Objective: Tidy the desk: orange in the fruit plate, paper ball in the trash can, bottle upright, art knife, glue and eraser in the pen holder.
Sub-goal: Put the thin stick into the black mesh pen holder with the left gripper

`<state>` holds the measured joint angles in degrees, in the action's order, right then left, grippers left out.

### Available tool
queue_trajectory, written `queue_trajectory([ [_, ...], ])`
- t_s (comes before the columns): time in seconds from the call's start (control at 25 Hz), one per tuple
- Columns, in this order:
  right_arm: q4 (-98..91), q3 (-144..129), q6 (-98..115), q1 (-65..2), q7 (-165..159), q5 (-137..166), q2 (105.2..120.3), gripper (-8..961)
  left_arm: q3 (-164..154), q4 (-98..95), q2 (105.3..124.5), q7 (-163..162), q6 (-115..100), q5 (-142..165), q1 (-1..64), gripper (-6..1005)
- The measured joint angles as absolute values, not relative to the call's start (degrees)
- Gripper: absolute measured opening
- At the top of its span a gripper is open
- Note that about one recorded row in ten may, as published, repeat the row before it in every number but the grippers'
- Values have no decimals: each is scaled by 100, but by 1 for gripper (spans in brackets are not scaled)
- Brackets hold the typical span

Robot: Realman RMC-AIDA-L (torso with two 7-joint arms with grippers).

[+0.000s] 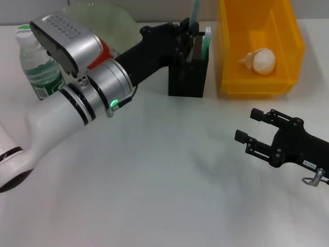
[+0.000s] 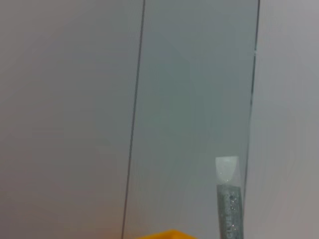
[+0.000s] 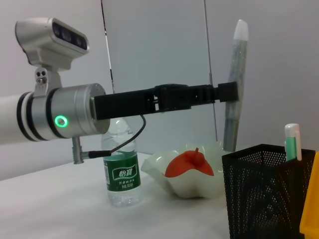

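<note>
- A small clear plastic bottle (image 1: 36, 62) with green label and white cap stands upright at nine o'clock on the white tabletop (image 1: 164, 180).
- Behind the left arm, at eleven o'clock, a wide translucent pale-green fruit plate (image 1: 105, 18) with wavy rim holds the red-orange lumpy orange (image 3: 192, 162).
- The left claw (image 1: 191, 38) reaches across to the black square mesh pen holder (image 1: 187, 77) at twelve o'clock, clamped on a long grey glittery stick (image 3: 234, 84) held upright, its long axis vertical, directly above the holder's mouth; a straight drop looks like the move ahead.
- A green-and-white tube (image 1: 205, 41) already stands inside the pen holder.
- At one o'clock, the bright yellow rectangular plastic trash can (image 1: 234, 56) contains the white crumpled paper ball (image 1: 261, 60).
- The right claw (image 1: 254, 126) hovers idle at four o'clock, fingers spread wide and empty.
</note>
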<state>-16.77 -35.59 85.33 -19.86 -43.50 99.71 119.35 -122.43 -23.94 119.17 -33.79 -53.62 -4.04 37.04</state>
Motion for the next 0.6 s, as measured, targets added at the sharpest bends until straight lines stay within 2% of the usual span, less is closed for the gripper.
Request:
queue_trajectory([
  [0.6,-1675,-3515,8514,-1986,-4285,9830,11935,686,-12236,-2415,11918,-3232,-4663,-764,3992,134],
])
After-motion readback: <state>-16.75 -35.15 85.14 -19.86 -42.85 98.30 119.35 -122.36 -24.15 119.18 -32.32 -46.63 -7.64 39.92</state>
